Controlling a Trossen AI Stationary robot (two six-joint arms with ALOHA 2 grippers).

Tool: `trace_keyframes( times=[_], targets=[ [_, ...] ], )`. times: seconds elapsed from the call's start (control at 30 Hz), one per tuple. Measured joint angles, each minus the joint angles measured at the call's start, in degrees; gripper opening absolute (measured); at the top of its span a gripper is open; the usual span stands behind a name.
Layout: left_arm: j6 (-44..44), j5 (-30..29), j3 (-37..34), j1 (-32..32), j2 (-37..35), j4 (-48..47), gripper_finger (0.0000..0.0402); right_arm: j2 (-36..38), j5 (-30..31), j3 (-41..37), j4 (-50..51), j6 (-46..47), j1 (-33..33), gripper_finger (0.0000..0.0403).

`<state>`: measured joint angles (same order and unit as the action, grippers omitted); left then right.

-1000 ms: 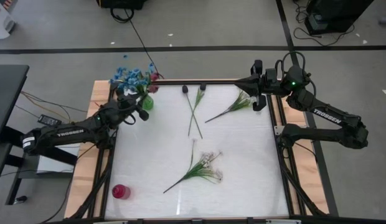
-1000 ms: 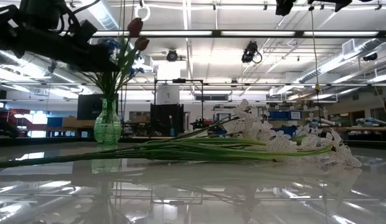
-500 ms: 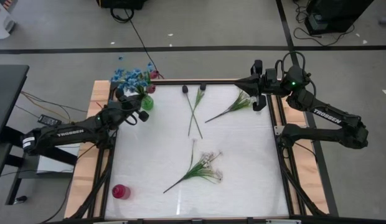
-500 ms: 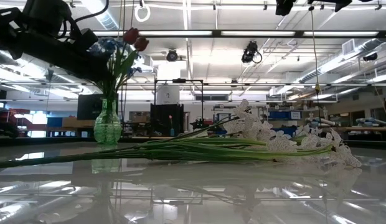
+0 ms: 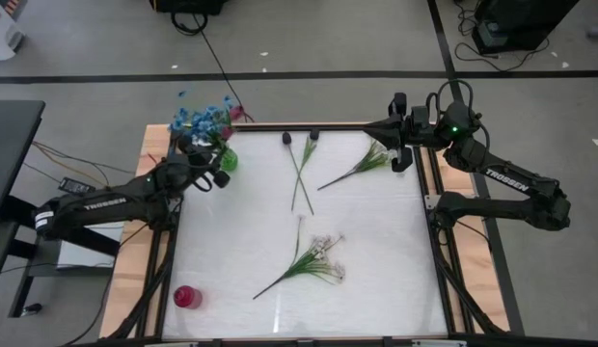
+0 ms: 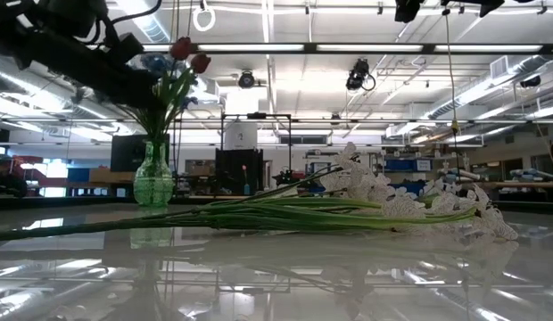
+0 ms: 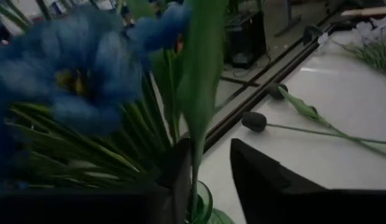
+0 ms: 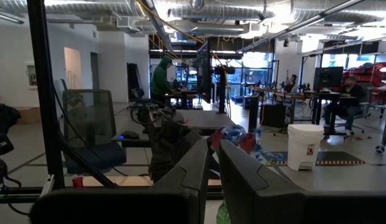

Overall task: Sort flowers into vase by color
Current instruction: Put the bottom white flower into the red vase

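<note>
Flowers in vase: blue blossoms (image 5: 204, 120) and red tulip buds (image 6: 189, 55) stand in the green vase (image 5: 227, 159) at the tabletop's far left corner.
Flowers left: two dark-bud stems (image 5: 301, 169), a green sprig (image 5: 362, 166) and a white spray (image 5: 313, 258) lie flat on the tabletop (image 5: 376, 251), probably awaiting sorting.
Pink vase (image 5: 186, 297): empty, near left corner.
Left gripper (image 5: 218, 173): beside the green vase, fingers (image 7: 261, 177) slightly apart around a leaf stem.
Right gripper (image 5: 401, 154): waits at the far right edge; fingers nearly together, empty.
Room: open workshop, desks, people behind.
</note>
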<state>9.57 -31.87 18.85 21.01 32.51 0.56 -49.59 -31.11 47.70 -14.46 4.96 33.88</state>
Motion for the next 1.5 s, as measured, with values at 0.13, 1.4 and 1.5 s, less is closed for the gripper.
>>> trace_keyframes(
  times=[0.13, 1.4, 1.5],
  targets=[
    [-0.1, 0.7, 4.4, 0.0, 0.0, -7.9, 0.0163, 0.0, 0.0, 0.0, 0.0, 0.0, 0.0, 0.0050],
    [-41.6, 25.6, 36.0, -23.6, 25.7, -49.1, 0.0208, 0.0, 0.0, 0.0, 0.0, 0.0, 0.0, 0.0050],
    [-43.9, 26.2, 36.0, -27.0, 29.2, -44.2, 0.0208, 0.0, 0.0, 0.0, 0.0, 0.0, 0.0, 0.0050]
  ],
)
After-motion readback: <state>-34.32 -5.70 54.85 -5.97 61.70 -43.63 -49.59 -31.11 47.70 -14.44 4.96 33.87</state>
